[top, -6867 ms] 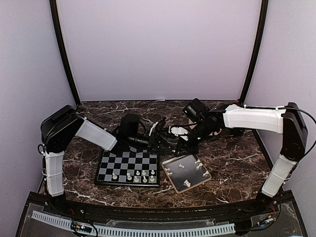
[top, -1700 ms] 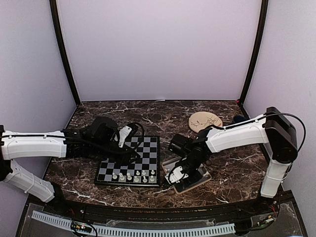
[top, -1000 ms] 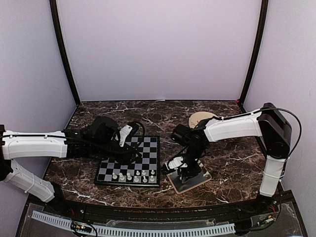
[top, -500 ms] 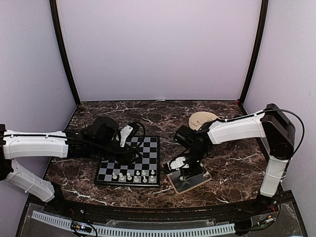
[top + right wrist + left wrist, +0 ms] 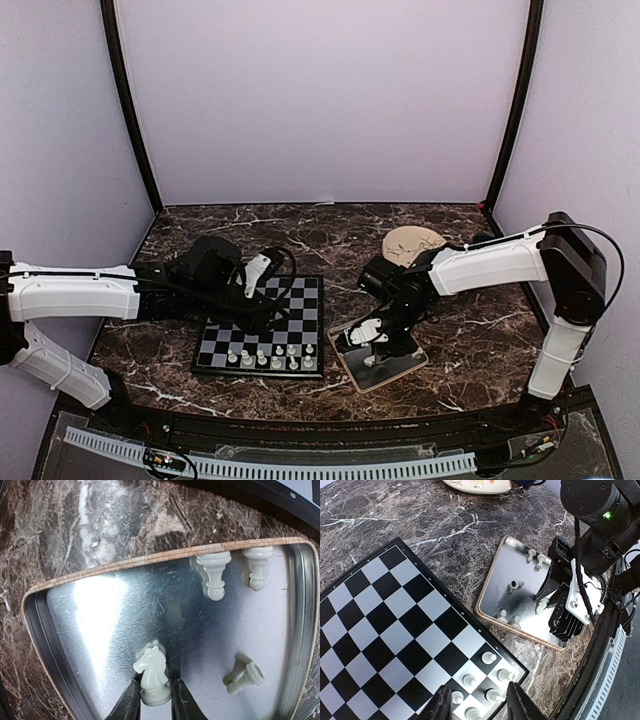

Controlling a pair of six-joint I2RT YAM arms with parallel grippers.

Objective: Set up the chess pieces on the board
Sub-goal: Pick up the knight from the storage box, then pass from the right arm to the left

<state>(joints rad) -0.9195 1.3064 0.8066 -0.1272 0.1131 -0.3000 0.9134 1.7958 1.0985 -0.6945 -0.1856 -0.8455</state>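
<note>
The board [image 5: 290, 300] lies flat on the marble, with several white chess pieces [image 5: 265, 355] in its two near rows. My left gripper [image 5: 479, 702] hovers open above the board's corner pieces [image 5: 489, 657], with nothing between its fingers. More pieces lie in the metal tray [image 5: 150, 557] to the right of the board. My right gripper [image 5: 152, 692] is down in that tray, its fingers pressed on both sides of the base of a white knight [image 5: 154, 675]. Two pawns [image 5: 215, 577] lie near the tray's rim, and another piece [image 5: 243, 676] lies tipped over to the right.
The tray [image 5: 352, 378] sits just right of the board, close to the table's near edge. A round beige plate [image 5: 415, 243] lies behind the right arm. Pale walls and dark posts enclose the table on three sides.
My right gripper has moved down to the knight in the tray. The left arm has moved over the board.
</note>
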